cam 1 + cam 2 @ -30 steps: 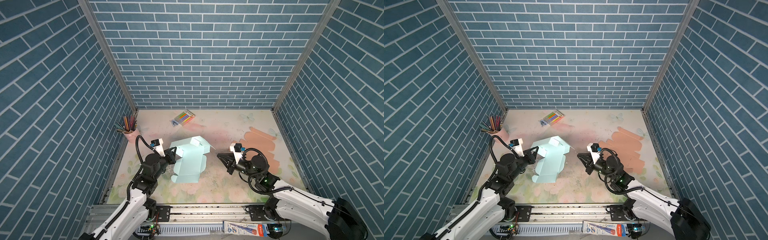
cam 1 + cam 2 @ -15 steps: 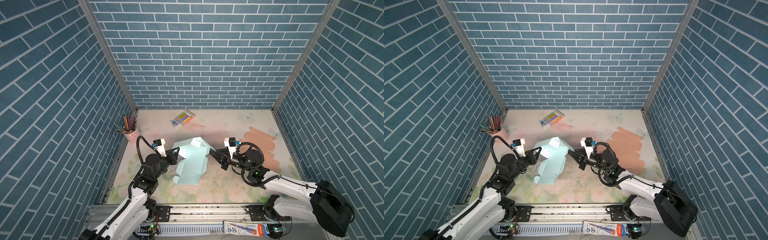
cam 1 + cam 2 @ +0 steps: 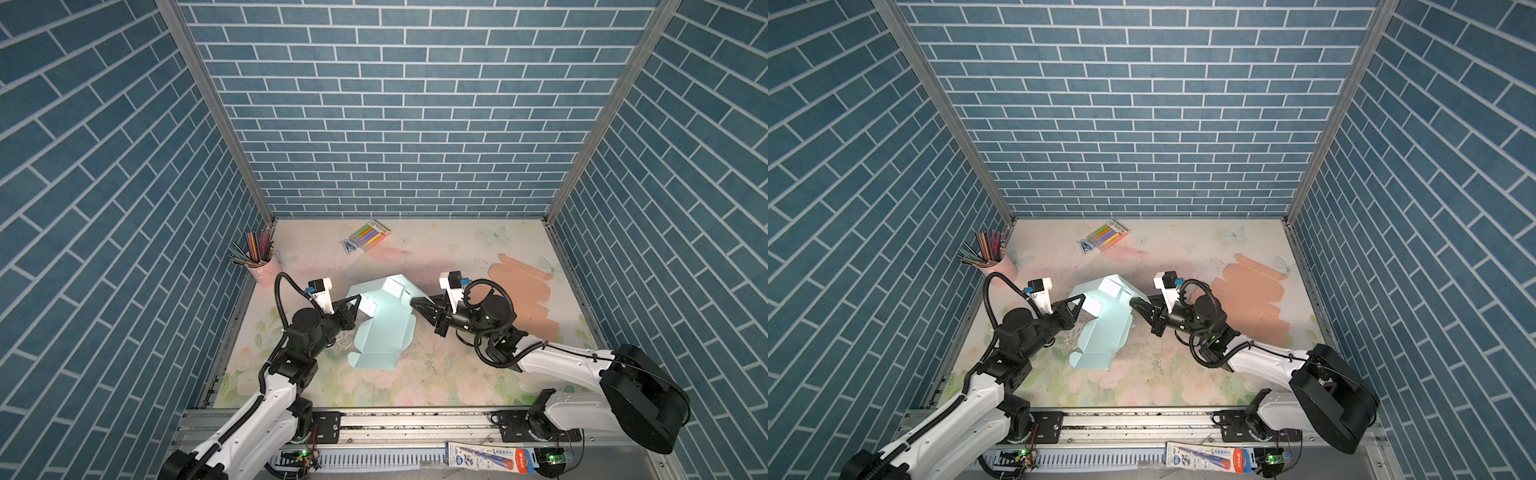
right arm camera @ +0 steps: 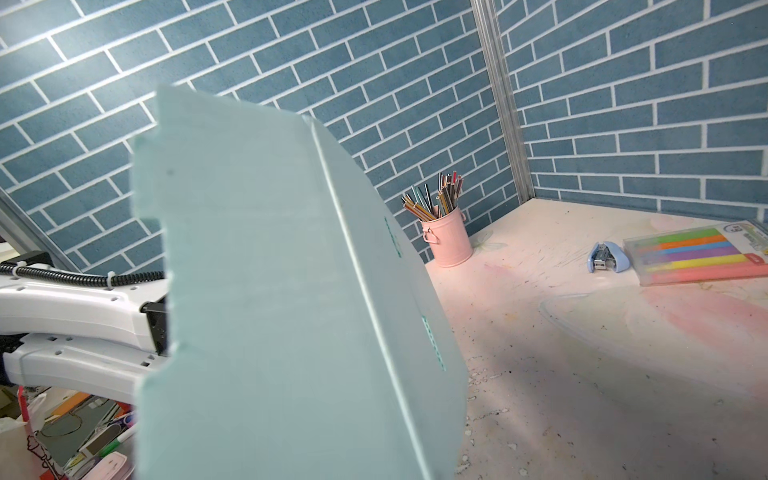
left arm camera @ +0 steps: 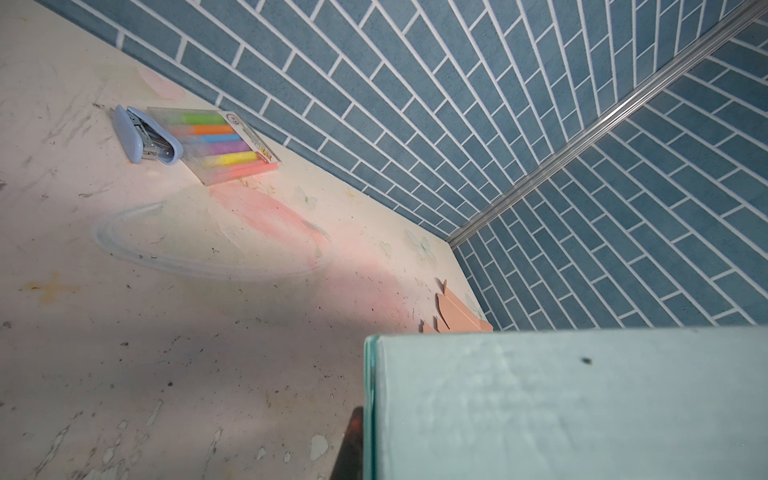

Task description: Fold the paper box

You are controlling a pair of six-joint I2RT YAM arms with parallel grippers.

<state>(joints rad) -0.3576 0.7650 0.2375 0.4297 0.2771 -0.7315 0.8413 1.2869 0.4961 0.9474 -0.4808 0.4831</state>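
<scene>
The light-blue paper box lies half folded at mid-table in both top views, its far part raised with white flaps showing. My left gripper is shut on the box's left raised panel. In the left wrist view one dark finger presses the edge of that panel, and the other finger is hidden behind it. My right gripper is shut with its tip against the box's right raised edge. In the right wrist view the box hides the jaws.
A pink cup of pencils stands at the far left by the wall. A marker case and a blue stapler lie at the back. A flat salmon cardboard blank lies behind the right arm. Brick walls enclose three sides.
My right gripper has travelled left from the bare table to the box's right edge. The box's raised part has shifted slightly. The left arm has hardly moved.
</scene>
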